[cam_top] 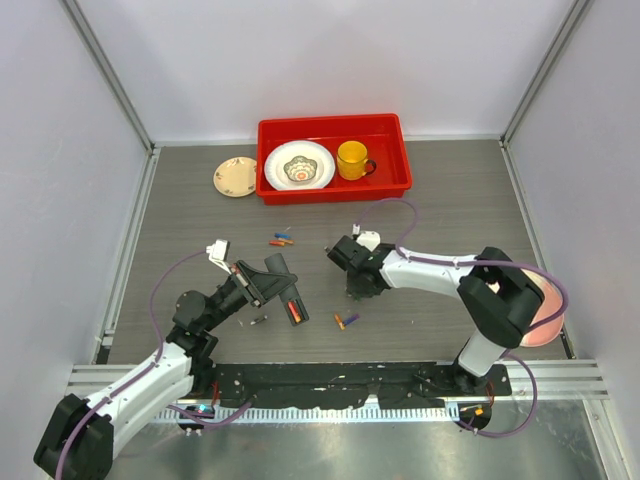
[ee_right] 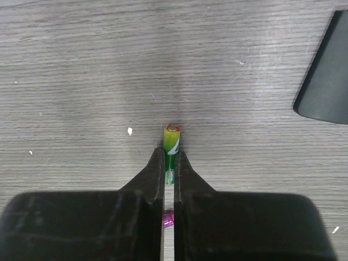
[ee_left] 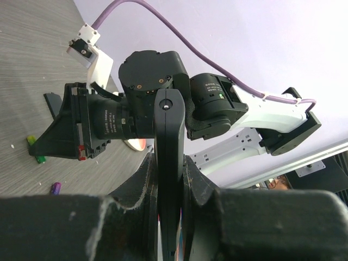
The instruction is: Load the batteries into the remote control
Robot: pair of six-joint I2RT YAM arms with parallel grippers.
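Top external: remote control [cam_top: 293, 305] left of table [cam_top: 200, 230] centre, in left gripper [cam_top: 268, 288]; loose batteries [cam_top: 281, 240] lie nearby.
Left wrist: jaws clamped on the remote control.
Right wrist: right gripper [ee_right: 169, 163] jaws clamped on green battery [ee_right: 172, 142], over the table.

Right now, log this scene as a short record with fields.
left gripper: shut on the remote control, held edge-on
right gripper: shut on a green battery
loaded so far: an orange-red battery seems to sit in the remote
loose: orange and purple pair near the right gripper; blue and orange cluster farther back
red tray: holds a bowl and a yellow mug
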